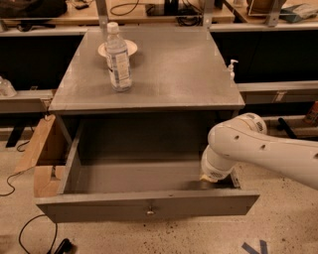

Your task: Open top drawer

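Lab, cabled workbenches (149, 15), speckled floor (283, 223), claw (213, 177) in drawer (99, 208)

Noted clear bottle (118, 57) upright on tabletop (174, 74), left rear. Noted white plate (131, 47) just behind it, partly hidden. Saw small pump bottle (231, 67) past the right edge. Logged cardboard (42, 158) on floor at left, blue tape (253, 246) at lower right (gripper (214, 176) low at right, well apart from bottle and plate).

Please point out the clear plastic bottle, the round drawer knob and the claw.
Clear plastic bottle (119, 62): camera view, its label.
Round knob (149, 212): camera view, its centre, on grey top drawer (94, 211).
Claw (212, 177): camera view, base, inside drawer's right side.
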{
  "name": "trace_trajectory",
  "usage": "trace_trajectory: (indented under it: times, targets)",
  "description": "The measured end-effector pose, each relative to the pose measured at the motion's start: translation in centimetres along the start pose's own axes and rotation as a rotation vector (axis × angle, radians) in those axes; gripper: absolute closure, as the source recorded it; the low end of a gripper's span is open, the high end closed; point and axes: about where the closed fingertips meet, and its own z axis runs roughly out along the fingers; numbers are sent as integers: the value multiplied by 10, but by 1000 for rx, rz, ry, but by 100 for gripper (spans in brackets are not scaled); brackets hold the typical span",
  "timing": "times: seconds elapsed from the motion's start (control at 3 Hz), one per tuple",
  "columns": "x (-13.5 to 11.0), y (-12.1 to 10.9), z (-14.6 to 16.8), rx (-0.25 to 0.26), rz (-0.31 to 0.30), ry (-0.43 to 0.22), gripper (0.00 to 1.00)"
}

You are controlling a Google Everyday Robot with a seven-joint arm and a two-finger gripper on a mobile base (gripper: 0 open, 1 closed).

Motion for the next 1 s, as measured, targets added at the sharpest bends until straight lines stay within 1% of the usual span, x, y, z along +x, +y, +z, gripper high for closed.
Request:
trace_trajectory:
  times: [0.33,0.67,1.0]
  targets:
    - [1,35,-1,-54,38,-12,100]
    - [1,65,-5,-103,70,-18,100]
    - [2,102,-13,-152,104,-24,100]
